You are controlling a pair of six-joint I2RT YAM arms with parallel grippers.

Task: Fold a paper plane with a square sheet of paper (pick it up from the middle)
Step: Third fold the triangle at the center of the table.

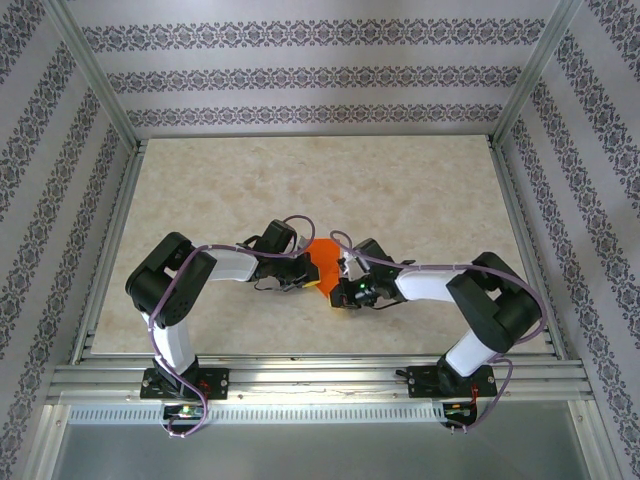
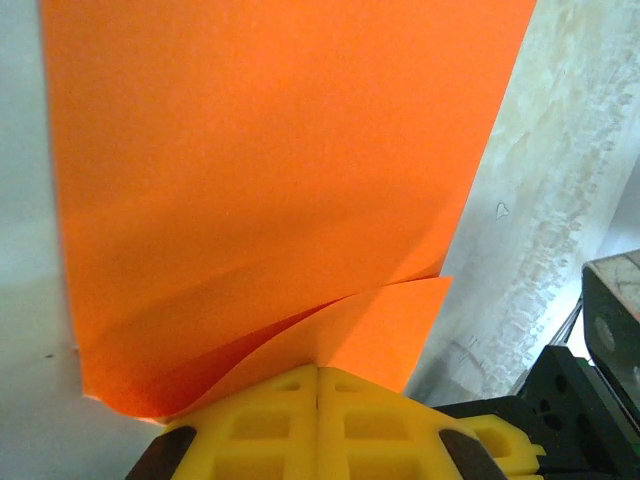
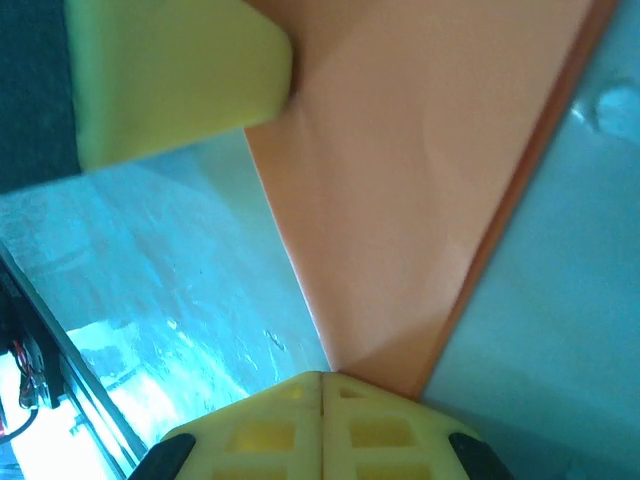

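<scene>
The orange sheet of paper [image 1: 322, 260] lies on the table's middle, between both grippers. In the left wrist view the paper [image 2: 270, 160] is folded over in two layers that part slightly, and my left gripper [image 2: 318, 368] is shut on their lower edge. My right gripper [image 3: 322, 374] is shut on a pointed corner of the paper [image 3: 420, 200], where a diagonal crease shows. From above, the left gripper [image 1: 304, 270] and right gripper [image 1: 343, 270] face each other closely. Whether the paper has a plane's shape I cannot tell.
The marble-patterned table [image 1: 320, 180] stretches behind the grippers, fenced by aluminium rails [image 1: 320, 372] and patterned walls. One yellow finger of the left gripper [image 3: 170, 80] shows at the top left of the right wrist view, touching the paper's edge.
</scene>
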